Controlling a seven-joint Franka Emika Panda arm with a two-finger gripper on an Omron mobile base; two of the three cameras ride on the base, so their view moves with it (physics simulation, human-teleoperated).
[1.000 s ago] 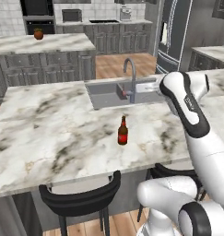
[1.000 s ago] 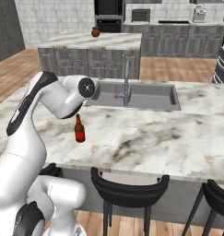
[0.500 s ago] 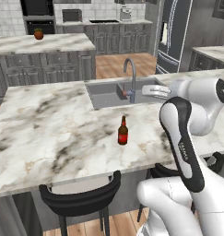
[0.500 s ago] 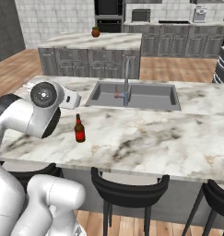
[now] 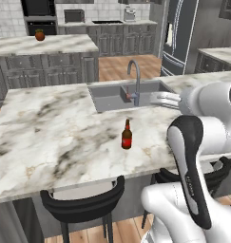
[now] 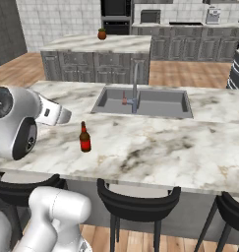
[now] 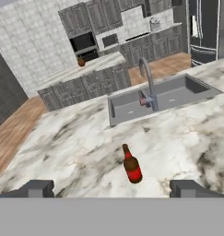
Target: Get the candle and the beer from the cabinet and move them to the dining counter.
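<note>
The beer [image 5: 127,135] is seen standing upright on the white marble top of the dining counter [image 5: 50,137], in front of the inset steel sink [image 5: 112,95] and its tap [image 5: 134,80], nearer the stool side of the counter. That half of the task is judged to be done: the bottle is set down and nothing is touching it. The candle cannot be made out anywhere on the counter, so, as far as the pictures show, it is judged to be still outstanding, with the trip back to the cabinet left to be made. A small reddish-brown object [image 6: 102,34] is seen on the far island, too small to be identified.

In the hand view the fingers [image 7: 111,189] are spread wide apart, with nothing gripped between them. The beer [image 7: 132,165] is seen between the two dark tips across the picture but ahead of them and below, well apart from both; the nearer fingertip [image 7: 187,186] is not in contact with the glass. The hand is held above the counter, looking down along it towards the sink. In the right base view the bottle [image 6: 84,138] is seen clear to the right of the arm's bulky white joint [image 6: 13,123], and no contact can be made out there.
</note>
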